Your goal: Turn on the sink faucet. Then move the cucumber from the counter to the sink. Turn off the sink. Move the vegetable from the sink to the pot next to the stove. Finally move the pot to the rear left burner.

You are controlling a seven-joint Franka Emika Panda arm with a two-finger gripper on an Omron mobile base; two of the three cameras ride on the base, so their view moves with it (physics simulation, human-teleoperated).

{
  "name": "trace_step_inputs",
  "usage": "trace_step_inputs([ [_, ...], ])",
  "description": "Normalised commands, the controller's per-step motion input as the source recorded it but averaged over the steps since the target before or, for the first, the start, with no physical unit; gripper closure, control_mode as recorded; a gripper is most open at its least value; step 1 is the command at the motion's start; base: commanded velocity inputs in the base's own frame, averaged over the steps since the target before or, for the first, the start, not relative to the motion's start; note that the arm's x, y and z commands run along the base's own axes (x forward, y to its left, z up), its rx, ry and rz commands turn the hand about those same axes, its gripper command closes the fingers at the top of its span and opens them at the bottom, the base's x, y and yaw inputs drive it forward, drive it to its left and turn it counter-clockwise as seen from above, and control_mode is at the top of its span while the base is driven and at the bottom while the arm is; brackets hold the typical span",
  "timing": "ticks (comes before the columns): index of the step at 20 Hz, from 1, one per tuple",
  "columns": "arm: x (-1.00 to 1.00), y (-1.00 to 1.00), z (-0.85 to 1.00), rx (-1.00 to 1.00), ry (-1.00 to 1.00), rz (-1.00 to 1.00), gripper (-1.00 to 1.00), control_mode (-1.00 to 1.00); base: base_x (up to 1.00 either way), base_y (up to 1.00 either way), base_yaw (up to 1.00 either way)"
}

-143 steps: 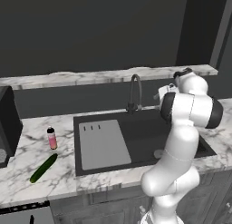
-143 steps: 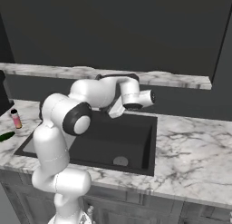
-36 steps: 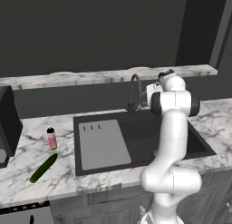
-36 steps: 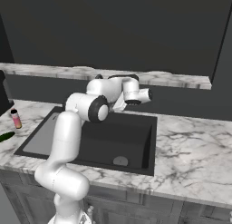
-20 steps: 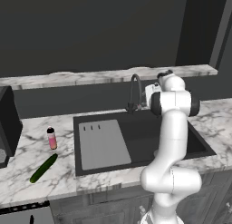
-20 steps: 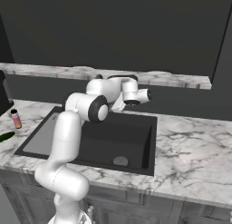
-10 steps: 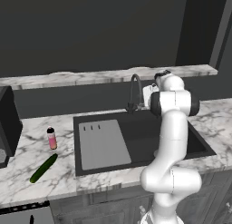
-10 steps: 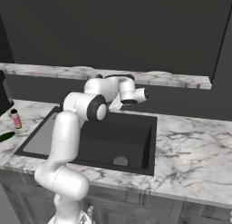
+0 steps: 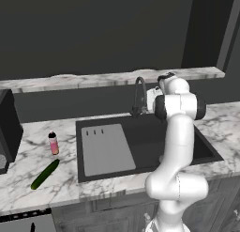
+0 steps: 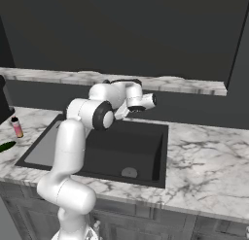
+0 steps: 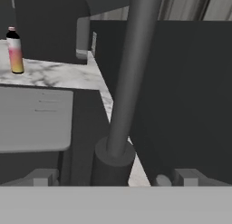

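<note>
The dark gooseneck sink faucet (image 9: 139, 92) rises behind the black sink (image 9: 154, 141). My gripper (image 9: 148, 99) is right against it from the right, at the height of the stem. In the hand view the faucet stem (image 11: 130, 73) and its round base stand between my two fingertips (image 11: 43, 177), which are spread wide; the gripper (image 11: 115, 177) is open and holds nothing. The dark green cucumber (image 9: 45, 173) lies on the white marble counter (image 9: 28, 165), left of the sink, and shows again at the picture's edge (image 10: 6, 146). No water runs from the spout.
A small pink bottle (image 9: 53, 143) with a black cap stands on the counter behind the cucumber. The grey drainboard panel (image 9: 107, 148) covers the sink's left part; the round drain (image 10: 129, 172) lies in the basin. A dark appliance (image 9: 8, 127) stands at the far left.
My hand has crept a little closer to the faucet. The cucumber, the bottle and the fingers' spread are as before.
</note>
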Motion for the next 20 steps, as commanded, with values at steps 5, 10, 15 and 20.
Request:
trace_step_inputs([
  [5,0.00,0.17,-0.06,0.00,0.01,0.00,1.00,-1.00,0.00,0.00,0.00],
  [10,0.00,0.05,-0.02,0.00,0.00,0.00,1.00,-1.00,0.00,0.00,0.00],
  [15,0.00,-0.01,-0.08,0.00,-0.01,0.00,1.00,-1.00,0.00,0.00,0.00],
  [20,-0.04,-0.13,-0.02,0.00,-0.07,-0.13,1.00,-1.00,0.00,0.00,0.00],
])
